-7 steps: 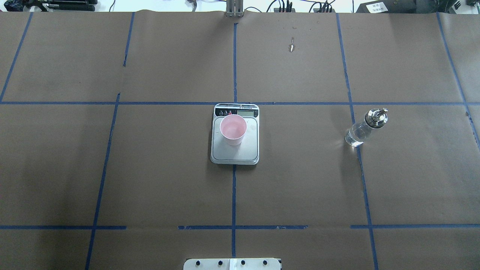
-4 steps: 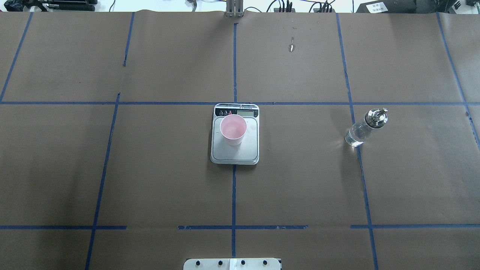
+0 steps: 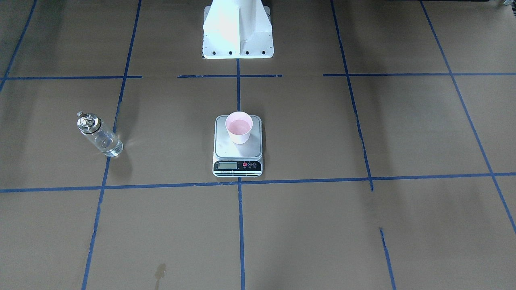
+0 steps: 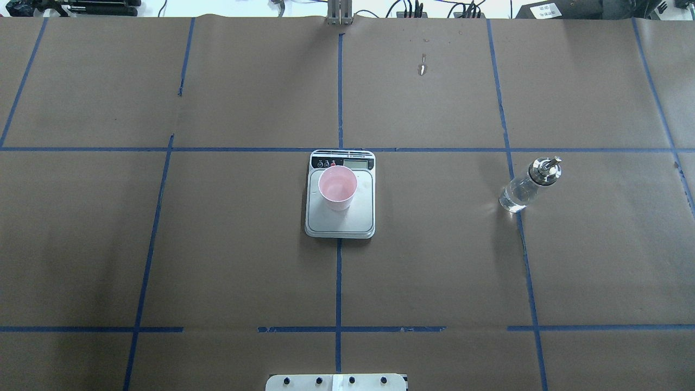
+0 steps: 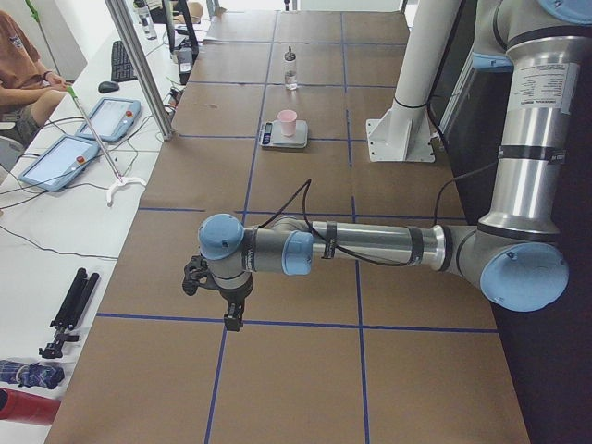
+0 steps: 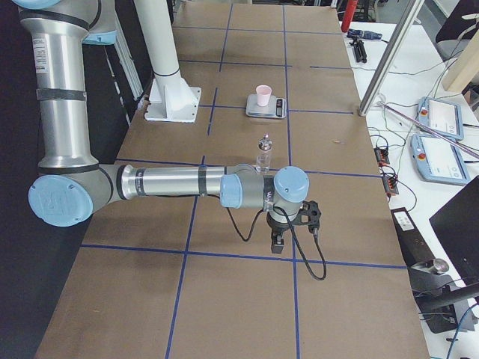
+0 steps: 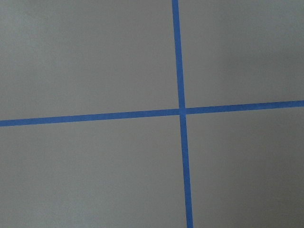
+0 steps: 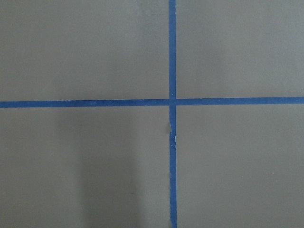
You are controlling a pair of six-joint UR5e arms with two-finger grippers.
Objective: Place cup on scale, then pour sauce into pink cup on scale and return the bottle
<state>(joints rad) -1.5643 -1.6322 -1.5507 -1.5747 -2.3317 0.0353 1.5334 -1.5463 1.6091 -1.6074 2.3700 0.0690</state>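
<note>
I see the bottle (image 6: pixel 263 153) standing upright just beyond my right gripper (image 6: pixel 278 238), toward the scale (image 4: pixel 339 225) that carries the cup (image 4: pixel 337 187), well away from my left gripper (image 5: pixel 229 314); I cannot tell either gripper's opening.

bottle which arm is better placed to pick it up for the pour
Right. The bottle stands on the table's right half, nearer the right gripper; the left gripper hangs at the far end, beyond the scale.

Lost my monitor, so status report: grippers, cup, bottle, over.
Left gripper, right gripper far from scale, open or shut unreadable. Cup on scale. Bottle upright, ungripped, robot's right. Nothing between them.
</note>
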